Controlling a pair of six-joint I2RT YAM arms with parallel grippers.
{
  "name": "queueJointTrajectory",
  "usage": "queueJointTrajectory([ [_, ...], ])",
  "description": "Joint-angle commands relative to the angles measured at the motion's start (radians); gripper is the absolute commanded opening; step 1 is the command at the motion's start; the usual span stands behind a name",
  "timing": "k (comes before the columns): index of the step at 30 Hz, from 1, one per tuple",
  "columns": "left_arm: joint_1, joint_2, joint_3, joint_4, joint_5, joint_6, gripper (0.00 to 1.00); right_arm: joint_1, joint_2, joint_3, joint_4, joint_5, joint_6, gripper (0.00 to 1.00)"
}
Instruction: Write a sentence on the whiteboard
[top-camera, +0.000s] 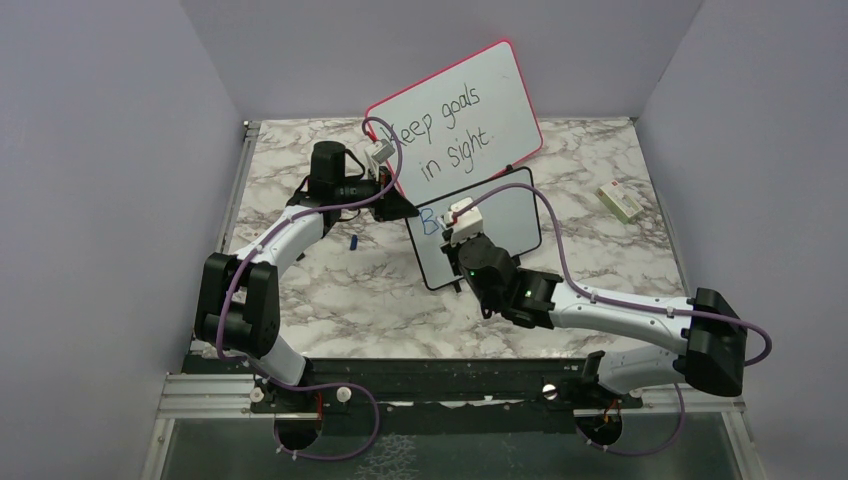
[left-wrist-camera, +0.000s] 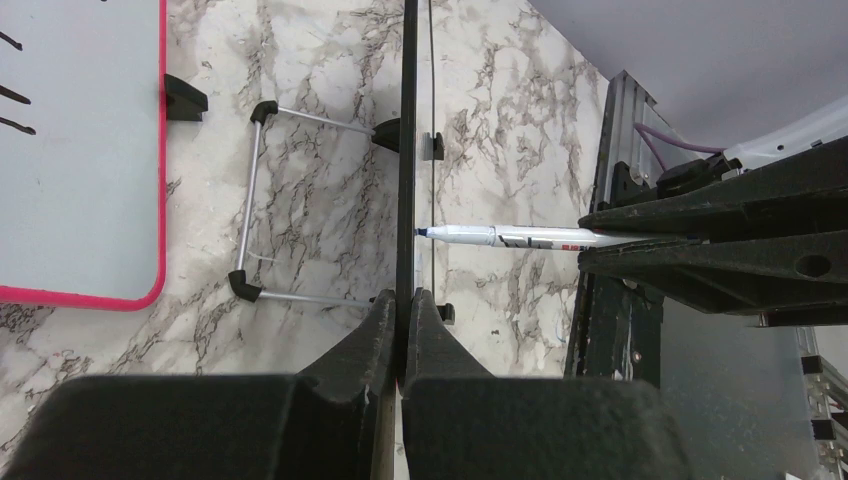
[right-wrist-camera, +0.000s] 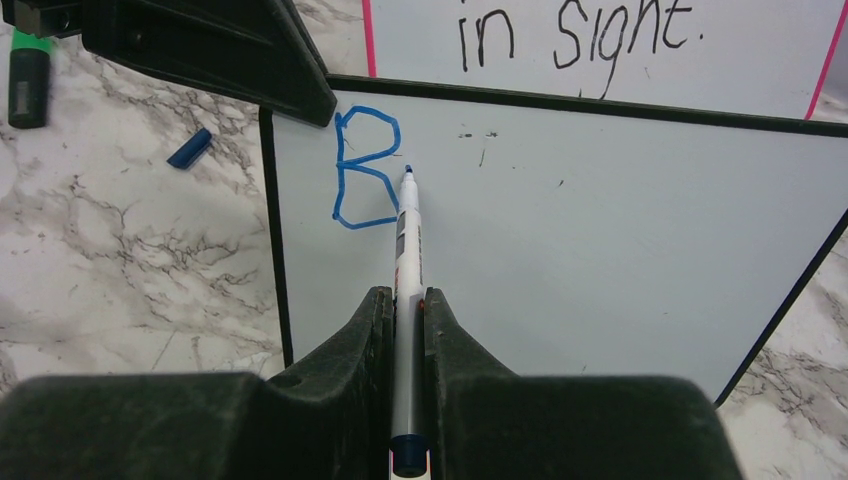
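Whiteboard (right-wrist-camera: 600, 230) stood upright on bench (right-wrist-camera: 120, 260), edge clamped by left gripper (left-wrist-camera: 404, 305). Marker (right-wrist-camera: 406, 235) pinched by right gripper (right-wrist-camera: 405, 300), long axis aimed at board face, tip set just right of blue "B" (right-wrist-camera: 362, 165); unwritten area located rightward of tip.

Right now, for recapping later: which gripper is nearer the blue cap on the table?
Left. The left gripper clamps the whiteboard edge, beside the cap; the right gripper holds the marker over the board, farther away.

Pink-framed board (top-camera: 455, 125) stands just behind whiteboard (top-camera: 505, 215); left gripper (top-camera: 403, 208) clamps whiteboard's left edge; bare tabletop (top-camera: 580, 200) to the right, up to small box (top-camera: 620, 202).
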Motion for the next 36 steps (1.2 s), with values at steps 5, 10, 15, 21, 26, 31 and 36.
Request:
queueJointTrajectory([
  [5,-0.006,-0.013,-0.016,-0.034,0.031,0.008,0.0,-0.01,-0.021,-0.009,-0.099,-0.009,0.06,0.01],
  [10,-0.006,-0.01,-0.016,-0.034,0.031,0.007,0.0,-0.01,-0.025,-0.014,-0.132,-0.022,0.078,0.0],
  [15,-0.006,-0.009,-0.017,-0.034,0.031,0.007,0.0,-0.01,-0.027,-0.013,-0.154,-0.035,0.089,0.0],
  [21,-0.006,-0.007,-0.016,-0.034,0.032,0.008,0.0,-0.01,-0.031,-0.016,-0.161,-0.042,0.096,0.01],
  [26,-0.006,-0.005,-0.016,-0.034,0.031,0.008,0.0,-0.01,-0.029,-0.012,-0.161,-0.047,0.094,0.01],
  [31,-0.006,-0.004,-0.016,-0.034,0.033,0.008,0.0,-0.01,-0.032,-0.021,-0.123,-0.03,0.08,0.01],
  [36,-0.007,-0.006,-0.017,-0.034,0.034,0.007,0.0,-0.01,-0.032,-0.026,-0.069,-0.003,0.059,0.01],
])
